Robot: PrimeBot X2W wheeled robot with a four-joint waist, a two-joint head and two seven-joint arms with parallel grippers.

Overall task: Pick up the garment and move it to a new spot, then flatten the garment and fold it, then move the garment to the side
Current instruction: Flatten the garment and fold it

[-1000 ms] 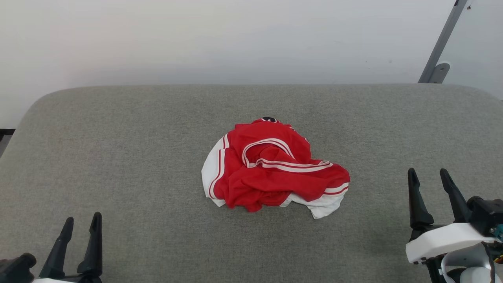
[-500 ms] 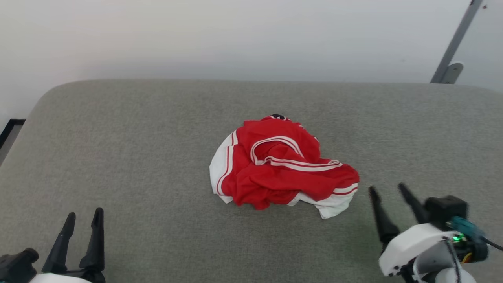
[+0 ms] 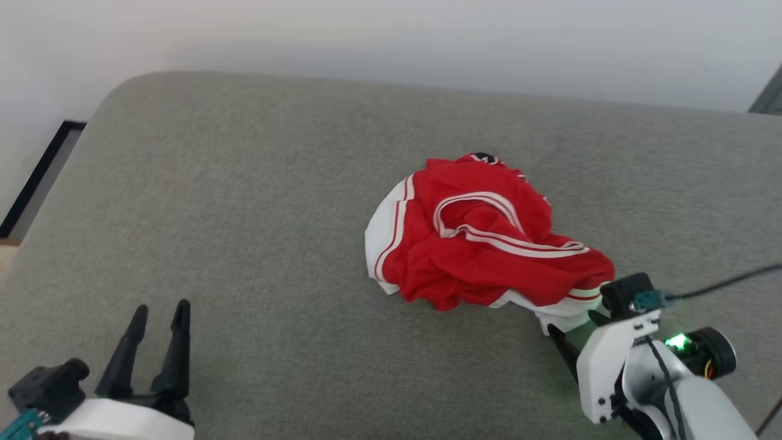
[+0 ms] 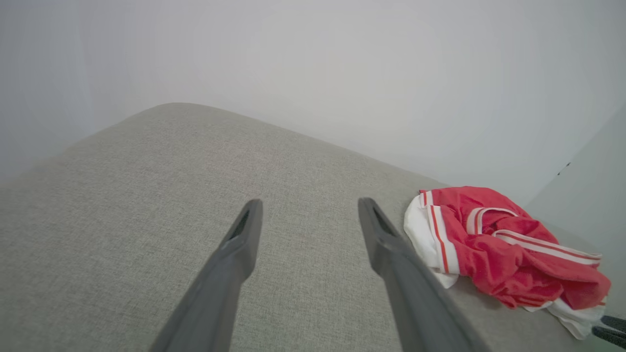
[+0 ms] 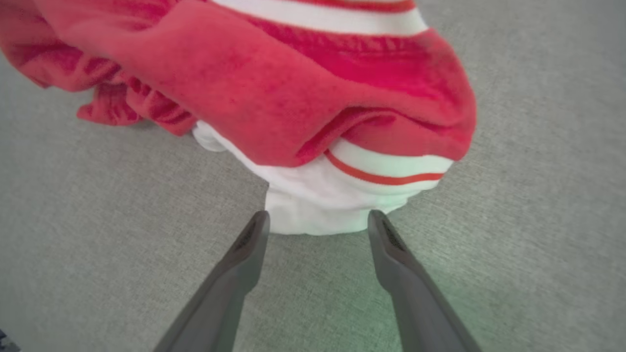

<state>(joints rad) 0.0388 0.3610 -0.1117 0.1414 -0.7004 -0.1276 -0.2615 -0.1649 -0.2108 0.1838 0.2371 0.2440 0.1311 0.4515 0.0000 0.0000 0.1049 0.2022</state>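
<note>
The garment [image 3: 482, 244] is a red jersey with white sleeve ends and striped trim, lying crumpled in a heap on the grey fabric surface [image 3: 244, 214]. My right gripper [image 3: 571, 322] is at its near right corner, open. In the right wrist view the right gripper [image 5: 318, 215] has its two fingertips on either side of the white sleeve end of the garment [image 5: 313, 205], with nothing pinched. My left gripper [image 3: 161, 307] stands open at the lower left, well clear of the cloth. In the left wrist view the left gripper [image 4: 310, 203] is open, with the garment [image 4: 499, 244] off to its right.
A pale wall runs behind the grey surface. The surface's rounded left edge drops to a dark-framed strip [image 3: 36, 177] of floor. A grey post [image 3: 767, 98] shows at the far right. A black cable [image 3: 721, 284] trails from my right wrist.
The head camera has turned, shifting the whole picture. My right gripper has moved in from the right to the garment's white sleeve end. The left gripper has stayed open, low at the left.
</note>
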